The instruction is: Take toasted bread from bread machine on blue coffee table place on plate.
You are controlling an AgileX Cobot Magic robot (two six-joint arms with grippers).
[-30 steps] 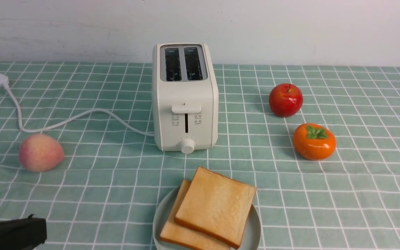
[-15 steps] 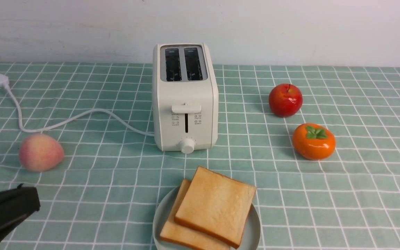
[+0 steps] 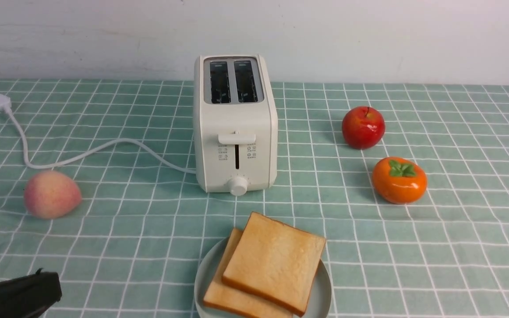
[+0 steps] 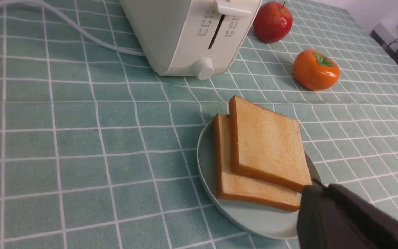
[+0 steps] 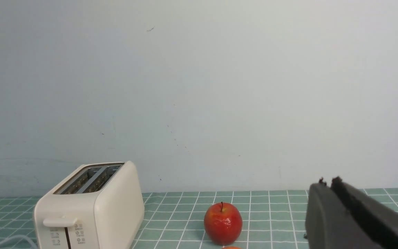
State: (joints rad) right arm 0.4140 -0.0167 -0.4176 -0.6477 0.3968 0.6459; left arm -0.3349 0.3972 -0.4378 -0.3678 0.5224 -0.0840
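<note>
Two slices of toasted bread [image 3: 274, 260] lie stacked and offset on the plate [image 3: 323, 296] at the front centre of the blue coffee table [image 3: 139, 238]; they also show in the left wrist view [image 4: 264, 145]. The bread machine [image 3: 235, 123] stands behind the plate with both slots empty and its lever up. My left gripper [image 3: 47, 287] is shut and empty at the front left corner, well left of the plate; in the left wrist view its tip [image 4: 320, 186] overlaps the plate's edge. My right gripper [image 5: 327, 181] is shut and empty, raised, out of the front view.
A peach [image 3: 52, 194] lies at the left. The white cord [image 3: 86, 152] runs from the toaster to a plug [image 3: 1, 101] at the far left. A red apple [image 3: 363, 127] and an orange persimmon [image 3: 399, 179] sit right of the toaster. A white wall backs the table.
My left gripper rose and tilted up at the front left corner half a second ago, then dropped back low. The bread, plate and toaster have not moved.
</note>
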